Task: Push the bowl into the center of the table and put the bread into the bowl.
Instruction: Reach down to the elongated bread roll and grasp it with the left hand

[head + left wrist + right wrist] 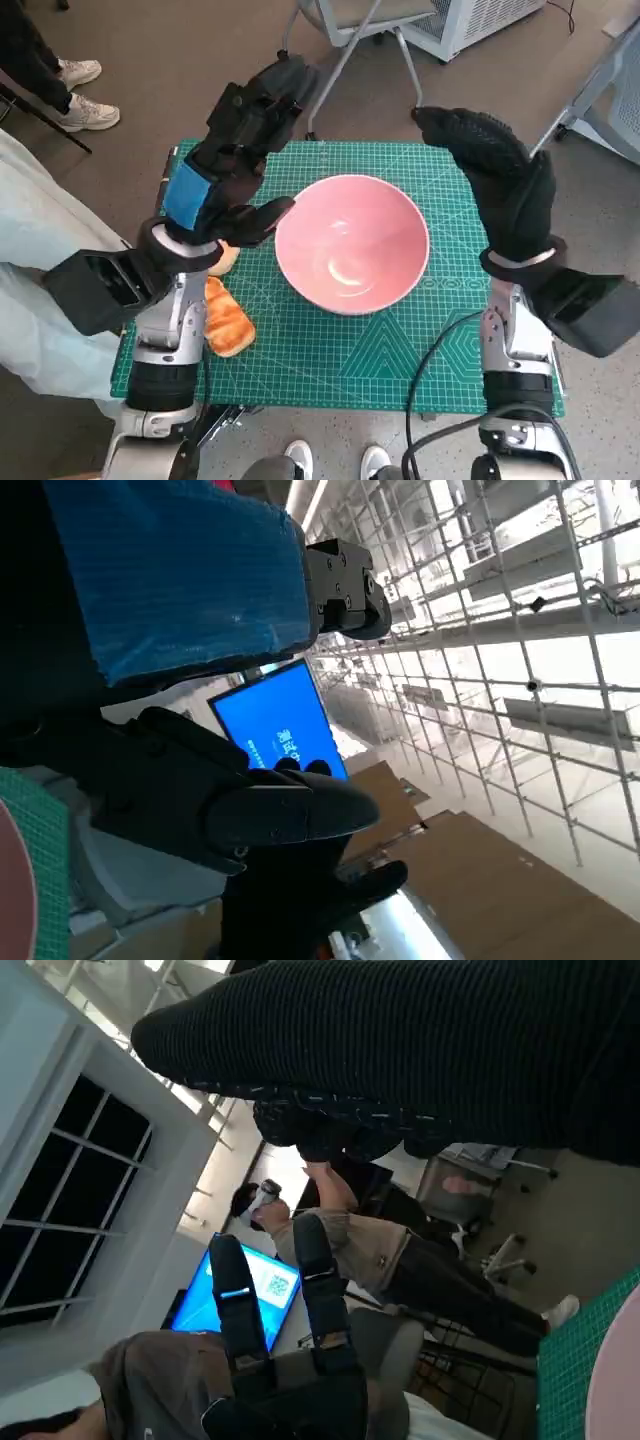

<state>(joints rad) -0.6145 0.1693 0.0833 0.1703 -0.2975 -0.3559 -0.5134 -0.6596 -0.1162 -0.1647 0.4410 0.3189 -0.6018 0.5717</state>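
A pink bowl (pixel 352 242) sits near the middle of the green cutting mat (pixel 330 355). Its rim shows as a pink sliver in the left wrist view (pixel 15 880) and the right wrist view (pixel 618 1380). A golden bread roll (pixel 227 320) lies on the mat's left side, partly hidden under my left forearm. My left hand (pixel 232 165) hovers raised above the bowl's left side, fingers spread, holding nothing. My right hand (pixel 497 170) is raised to the right of the bowl, fingers apart and empty. Neither hand touches the bowl.
A chair's metal legs (pixel 345 50) stand beyond the table's far edge. A person's white shoes (pixel 85 95) are on the floor at far left, and shoe tips (pixel 300 458) show at the near edge. A person (pixel 390 1255) and a blue screen (pixel 245 1295) show in the right wrist view.
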